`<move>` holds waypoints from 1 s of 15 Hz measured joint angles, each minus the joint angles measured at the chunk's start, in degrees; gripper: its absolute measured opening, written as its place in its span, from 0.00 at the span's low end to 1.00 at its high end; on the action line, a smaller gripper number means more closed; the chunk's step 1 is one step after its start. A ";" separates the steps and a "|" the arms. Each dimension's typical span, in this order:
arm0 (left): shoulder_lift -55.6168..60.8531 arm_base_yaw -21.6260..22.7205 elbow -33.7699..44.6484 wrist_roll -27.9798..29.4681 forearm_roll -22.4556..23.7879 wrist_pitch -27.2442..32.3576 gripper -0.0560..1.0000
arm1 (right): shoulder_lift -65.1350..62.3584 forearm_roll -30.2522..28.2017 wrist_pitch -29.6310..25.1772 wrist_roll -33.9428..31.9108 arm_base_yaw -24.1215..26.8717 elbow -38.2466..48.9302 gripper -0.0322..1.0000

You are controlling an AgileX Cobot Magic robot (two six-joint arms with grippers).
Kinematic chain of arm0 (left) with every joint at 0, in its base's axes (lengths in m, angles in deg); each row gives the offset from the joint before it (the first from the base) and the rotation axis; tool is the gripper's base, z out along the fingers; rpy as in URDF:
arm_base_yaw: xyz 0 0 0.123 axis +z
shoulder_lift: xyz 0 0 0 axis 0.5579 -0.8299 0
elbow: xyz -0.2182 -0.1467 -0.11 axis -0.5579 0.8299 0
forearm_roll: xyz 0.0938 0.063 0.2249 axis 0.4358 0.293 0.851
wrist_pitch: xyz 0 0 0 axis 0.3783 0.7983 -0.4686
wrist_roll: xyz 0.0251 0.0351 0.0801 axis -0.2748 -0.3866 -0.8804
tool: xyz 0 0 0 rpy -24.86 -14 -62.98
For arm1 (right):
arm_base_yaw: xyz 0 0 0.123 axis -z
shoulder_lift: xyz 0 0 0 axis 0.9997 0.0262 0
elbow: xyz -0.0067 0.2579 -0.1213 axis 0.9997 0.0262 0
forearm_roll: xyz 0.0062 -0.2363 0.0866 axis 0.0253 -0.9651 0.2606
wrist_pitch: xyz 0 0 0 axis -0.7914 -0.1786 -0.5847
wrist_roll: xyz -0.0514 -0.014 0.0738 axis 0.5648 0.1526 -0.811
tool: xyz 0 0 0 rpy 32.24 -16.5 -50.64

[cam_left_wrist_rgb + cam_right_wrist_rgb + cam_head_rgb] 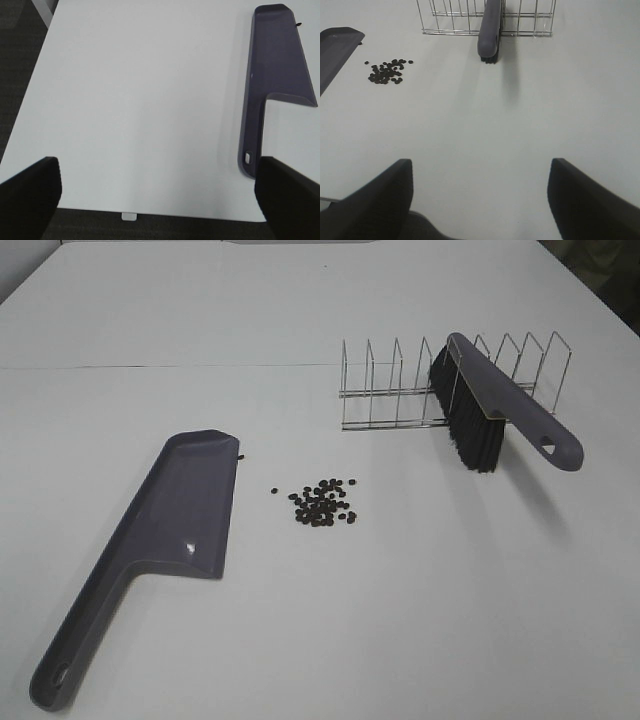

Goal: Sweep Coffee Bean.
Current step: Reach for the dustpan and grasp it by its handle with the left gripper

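A small pile of dark coffee beans (323, 503) lies on the white table, also in the right wrist view (387, 71). One stray bean (240, 456) lies by the dustpan's far corner. The grey dustpan (160, 540) lies flat to the left of the beans, handle toward the front; it also shows in the left wrist view (272, 85). The grey brush with black bristles (490, 405) rests in the wire rack (400, 385). My left gripper (155, 200) and right gripper (480, 200) are open and empty, back near the table's front edge, well above the table top.
The wire rack stands at the back right, also in the right wrist view (450, 20). The table's front edge (150, 212) and left edge show in the left wrist view, with dark floor beyond.
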 joint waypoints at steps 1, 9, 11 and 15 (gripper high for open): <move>-4.53 0.00 -1.26 0.69 0.00 0.00 0.96 | 0.00 0.00 0.00 0.00 0.00 0.00 0.66; -25.90 0.00 -4.53 -1.32 -1.38 -0.23 0.96 | 0.00 0.00 0.00 0.00 0.00 0.00 0.66; -32.03 -2.86 -4.64 -1.03 -4.81 -2.06 0.96 | 0.00 0.00 0.00 0.00 0.00 0.00 0.66; -42.23 -19.71 -4.70 11.29 0.52 -8.19 0.96 | 0.00 0.00 0.00 0.00 0.00 0.00 0.66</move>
